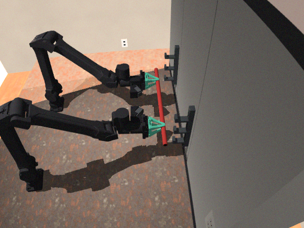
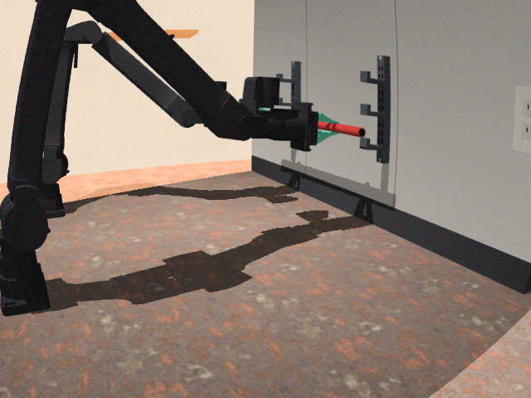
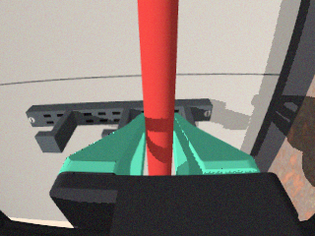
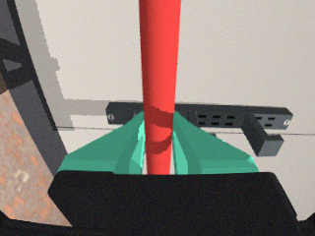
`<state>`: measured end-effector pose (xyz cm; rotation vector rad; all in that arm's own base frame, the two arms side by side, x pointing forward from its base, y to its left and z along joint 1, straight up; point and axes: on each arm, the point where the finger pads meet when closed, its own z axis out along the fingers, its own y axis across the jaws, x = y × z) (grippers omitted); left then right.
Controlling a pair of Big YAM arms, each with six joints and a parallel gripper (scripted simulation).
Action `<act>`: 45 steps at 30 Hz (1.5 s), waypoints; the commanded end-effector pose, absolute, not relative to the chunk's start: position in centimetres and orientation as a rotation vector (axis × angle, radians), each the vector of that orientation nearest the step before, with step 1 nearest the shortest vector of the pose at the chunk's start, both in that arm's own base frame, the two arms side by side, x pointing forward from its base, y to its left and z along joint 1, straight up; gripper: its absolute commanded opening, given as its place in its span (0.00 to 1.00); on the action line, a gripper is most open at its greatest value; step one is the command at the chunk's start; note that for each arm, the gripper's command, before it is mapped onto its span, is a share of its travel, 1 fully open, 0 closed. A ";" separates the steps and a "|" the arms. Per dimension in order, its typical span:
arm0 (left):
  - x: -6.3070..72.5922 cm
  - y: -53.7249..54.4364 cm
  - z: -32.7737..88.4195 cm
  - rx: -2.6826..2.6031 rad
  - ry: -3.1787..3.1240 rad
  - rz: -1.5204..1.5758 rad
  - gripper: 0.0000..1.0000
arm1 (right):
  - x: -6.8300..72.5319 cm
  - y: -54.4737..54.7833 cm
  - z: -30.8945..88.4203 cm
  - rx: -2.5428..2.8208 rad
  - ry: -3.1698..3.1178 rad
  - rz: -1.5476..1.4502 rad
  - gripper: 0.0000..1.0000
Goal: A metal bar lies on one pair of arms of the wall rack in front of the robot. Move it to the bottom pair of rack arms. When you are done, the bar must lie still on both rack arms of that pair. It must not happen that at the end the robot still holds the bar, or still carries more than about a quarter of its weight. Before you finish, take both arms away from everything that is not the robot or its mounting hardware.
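Two grippers are grasping the red metal bar [image 1: 160,100] [image 2: 349,129] [image 3: 157,64] [image 4: 159,59] in the top view, where it is spanning the space in front of the wall rack [image 1: 190,125] [image 2: 383,123] [image 3: 89,106] [image 4: 197,108], apart from its hooks. The left gripper [image 1: 158,79] [image 2: 261,109] [image 3: 159,120] is clamping nearer the rack's far upright, and the right gripper [image 1: 164,124] [image 2: 336,127] [image 4: 158,118] nearer its close upright; both ends of the bar are sticking out past the fingers

In the exterior view, the bar's near end is showing just above the rack's lowest hook [image 2: 364,143] on the close upright and below the middle hook [image 2: 365,109]. The right gripper is pinching the bar, while the left gripper is mostly hiding behind the right arm

In the left wrist view, teal fingers are squeezing the bar from both sides, with one rack upright lying behind them

In the right wrist view, the fingers are gripping the bar in the same way, and the rack's other upright is showing behind
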<state>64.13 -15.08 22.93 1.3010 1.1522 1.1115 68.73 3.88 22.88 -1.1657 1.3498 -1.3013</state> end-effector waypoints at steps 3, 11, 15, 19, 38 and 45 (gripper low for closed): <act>67.2 -14.7 27.4 1.222 1.111 1.152 0.00 | 71.2 3.2 27.8 -1.089 1.295 -1.344 0.00; 68.0 -14.8 27.5 1.222 1.111 1.152 0.00 | 71.9 3.1 28.0 -1.089 1.295 -1.344 0.00; 68.1 -14.8 27.5 1.222 1.111 1.152 0.00 | 72.0 3.1 28.0 -1.089 1.295 -1.344 0.00; 68.2 -14.8 27.5 1.222 1.111 1.152 0.00 | 72.0 3.1 28.0 -1.089 1.295 -1.344 0.00; 68.6 -14.8 27.4 1.222 1.111 1.152 0.00 | 72.2 3.1 27.9 -1.089 1.295 -1.344 0.00; 68.6 -14.8 27.4 1.222 1.111 1.152 0.00 | 72.3 3.1 28.0 -1.089 1.295 -1.344 0.00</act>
